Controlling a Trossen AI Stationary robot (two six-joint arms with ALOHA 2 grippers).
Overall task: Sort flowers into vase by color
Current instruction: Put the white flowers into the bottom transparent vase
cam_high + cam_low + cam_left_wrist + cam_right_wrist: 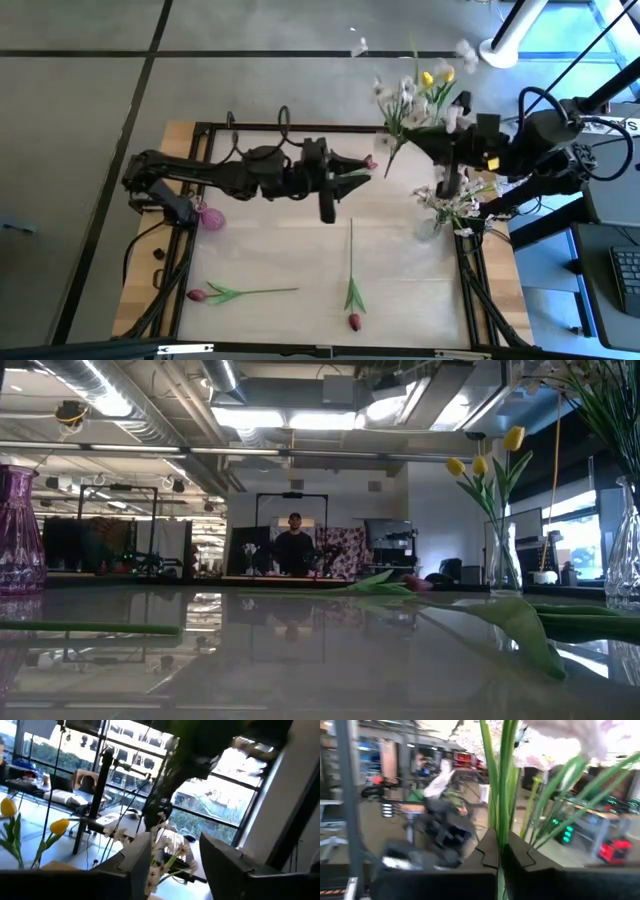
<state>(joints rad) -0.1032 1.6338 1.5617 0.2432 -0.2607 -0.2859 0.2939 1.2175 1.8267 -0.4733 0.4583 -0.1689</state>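
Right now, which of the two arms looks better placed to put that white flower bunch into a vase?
The right gripper. Its fingers are shut on the white flower bunch near the clear vase on its side, while the left gripper stands open at mid-table, holding nothing.

Person point(294, 547) standing in bg; monitor point(525, 530) nearby.

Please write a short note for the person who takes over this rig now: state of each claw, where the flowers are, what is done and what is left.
Left claw: open, mid-table, holding nothing.
Right claw: shut on green stems of a white bunch, at the table's far right.
Flowers: three dark red tulips lie on the table, one near the front left, one at front centre, one at the back under the left claw. White blossoms sit in the clear vase on the right. The purple vase stands on the left.
Left: place the held bunch, then the three red tulips.
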